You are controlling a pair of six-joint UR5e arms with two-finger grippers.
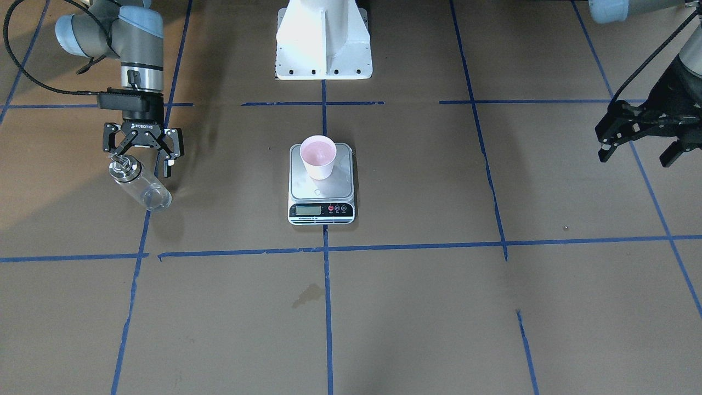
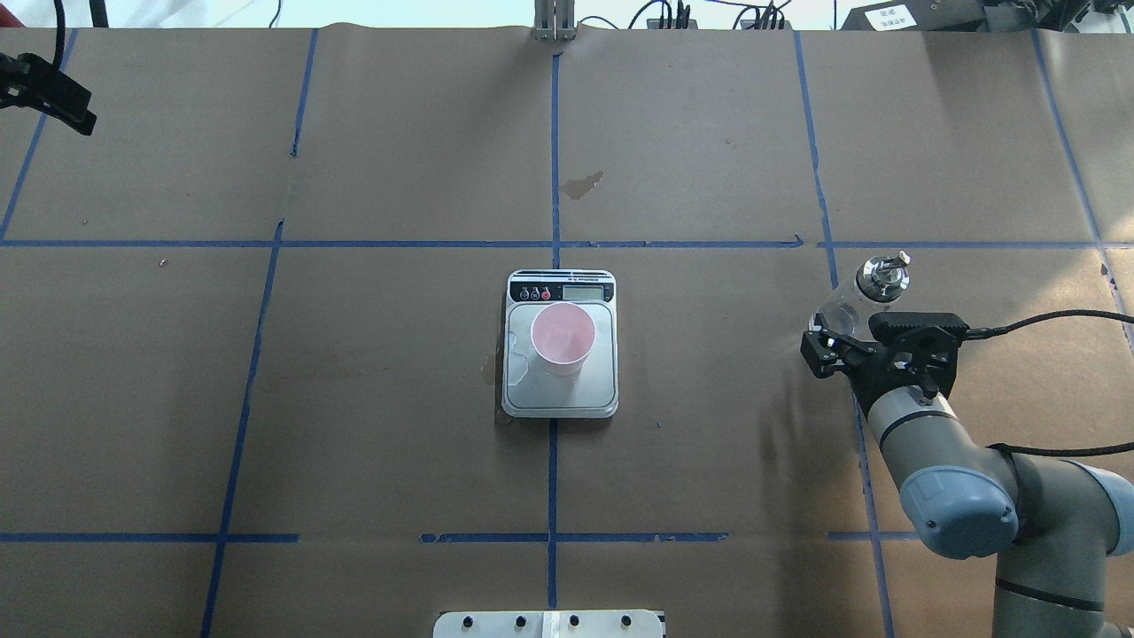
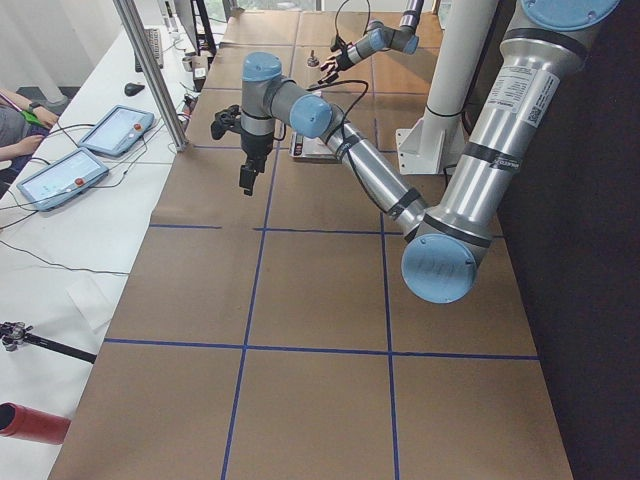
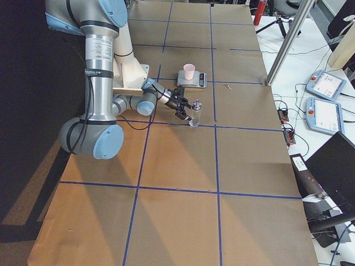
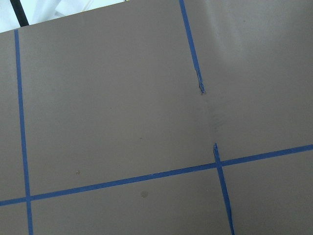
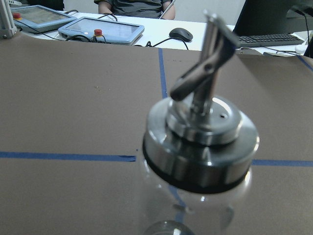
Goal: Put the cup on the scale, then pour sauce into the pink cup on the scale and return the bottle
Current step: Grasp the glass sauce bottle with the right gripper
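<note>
Right gripper (image 1: 140,160) is held open, with nothing gripped. The upright bottle (image 1: 145,189) is seen just beyond it, toward the far edge.

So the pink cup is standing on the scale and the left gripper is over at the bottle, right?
Not quite: it is the right gripper that is at the bottle. The overhead view shows that arm coming in from the right side. The left gripper hangs off at the other end of the table. The cup does stand on the scale.
</note>
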